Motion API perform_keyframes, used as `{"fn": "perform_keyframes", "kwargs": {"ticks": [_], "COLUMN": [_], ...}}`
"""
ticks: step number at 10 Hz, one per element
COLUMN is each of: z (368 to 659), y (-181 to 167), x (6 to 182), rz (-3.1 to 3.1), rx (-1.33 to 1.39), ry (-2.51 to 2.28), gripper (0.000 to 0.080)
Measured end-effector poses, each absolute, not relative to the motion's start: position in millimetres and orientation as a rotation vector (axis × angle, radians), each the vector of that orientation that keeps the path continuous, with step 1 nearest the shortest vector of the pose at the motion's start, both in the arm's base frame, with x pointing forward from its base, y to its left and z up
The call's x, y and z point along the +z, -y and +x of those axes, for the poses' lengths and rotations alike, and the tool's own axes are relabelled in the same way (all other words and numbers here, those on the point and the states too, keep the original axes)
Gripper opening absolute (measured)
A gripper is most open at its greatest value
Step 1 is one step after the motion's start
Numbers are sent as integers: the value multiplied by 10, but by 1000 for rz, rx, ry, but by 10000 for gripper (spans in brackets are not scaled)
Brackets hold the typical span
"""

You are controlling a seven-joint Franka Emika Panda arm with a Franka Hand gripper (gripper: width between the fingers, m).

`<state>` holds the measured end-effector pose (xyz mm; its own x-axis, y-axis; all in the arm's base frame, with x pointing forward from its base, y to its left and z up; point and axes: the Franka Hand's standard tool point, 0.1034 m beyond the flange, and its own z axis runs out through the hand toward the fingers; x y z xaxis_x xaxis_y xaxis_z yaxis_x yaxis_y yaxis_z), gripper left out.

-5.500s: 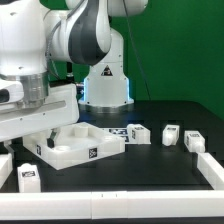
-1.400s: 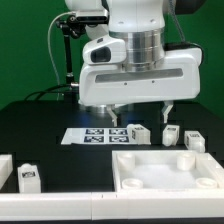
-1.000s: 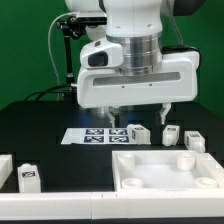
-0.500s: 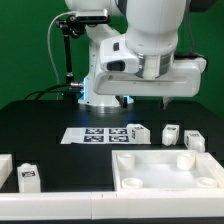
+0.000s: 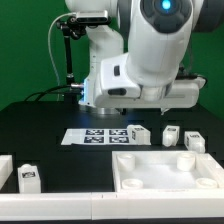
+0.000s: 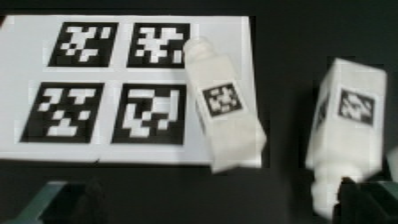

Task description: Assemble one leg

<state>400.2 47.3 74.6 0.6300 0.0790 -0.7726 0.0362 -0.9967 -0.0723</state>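
Note:
Three legs, small white pegs with black-and-white tags, lie in a row on the black table: one (image 5: 137,132) by the marker board, one (image 5: 170,133) and one (image 5: 193,140) further to the exterior view's right. In the wrist view the first leg (image 6: 224,105) lies partly over the marker board's edge, the second (image 6: 349,112) lies beside it, and a third (image 6: 334,186) shows near one finger. My gripper (image 6: 217,208) hangs above these legs, open and empty, with its dark fingertips (image 6: 68,205) wide apart. The arm's hand (image 5: 145,85) is tilted.
The marker board (image 5: 95,135) lies behind the large white square tray-like part (image 5: 168,182), which sits at the front right. Another tagged leg (image 5: 28,178) and a white piece (image 5: 4,165) lie at the exterior view's front left. A white edge bar (image 5: 60,206) runs along the front.
The tray-like part went from the left to the front right, and stayed there from 1.4 s ago. Over the last second the hand sank and tilted above the row of legs.

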Motion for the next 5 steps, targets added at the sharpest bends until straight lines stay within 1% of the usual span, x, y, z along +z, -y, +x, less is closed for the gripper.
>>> {"fn": "perform_keyframes", "kwargs": {"ticks": [4,5], "z": [3964,3878], "y": [-470,-503], "x": [705,615], "rz": [-2780,-2788], "rx": [1344,1370], "ry": [107,79], "gripper": [649,649]}}
